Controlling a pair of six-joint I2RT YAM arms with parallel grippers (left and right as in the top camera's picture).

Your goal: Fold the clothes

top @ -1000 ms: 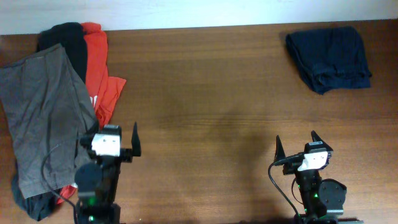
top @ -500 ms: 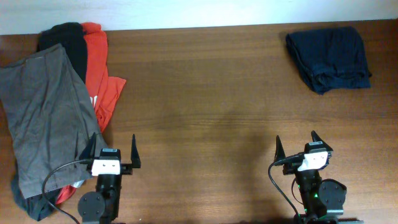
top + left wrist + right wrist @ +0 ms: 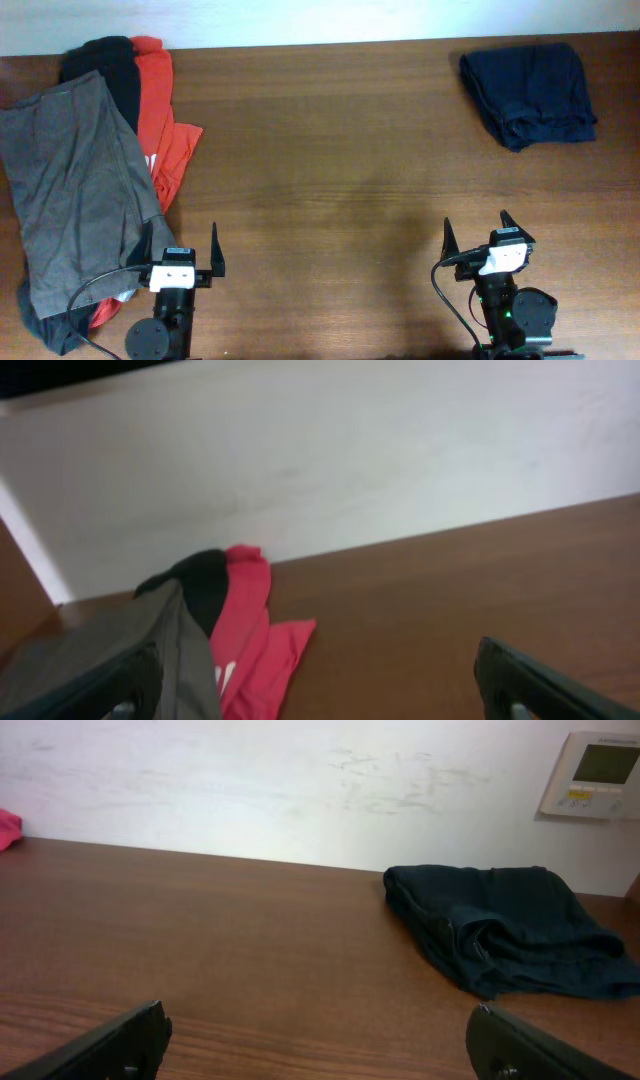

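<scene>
Folded dark navy shorts (image 3: 528, 93) lie at the table's far right; they also show in the right wrist view (image 3: 500, 928). Grey shorts (image 3: 75, 190) lie spread at the left, over a red-orange top (image 3: 160, 120) and a black garment (image 3: 110, 65). The left wrist view shows the grey shorts (image 3: 110, 660), the red-orange top (image 3: 255, 630) and the black garment (image 3: 200, 580). My left gripper (image 3: 180, 248) is open and empty at the near edge, right beside the grey shorts. My right gripper (image 3: 478, 236) is open and empty at the near right, far from the navy shorts.
The brown wooden table (image 3: 330, 170) backs onto a white wall (image 3: 300, 780). A wall control panel (image 3: 595, 772) hangs at the right.
My left arm has drawn back toward the near edge, empty. The right arm and all the clothes have not moved.
</scene>
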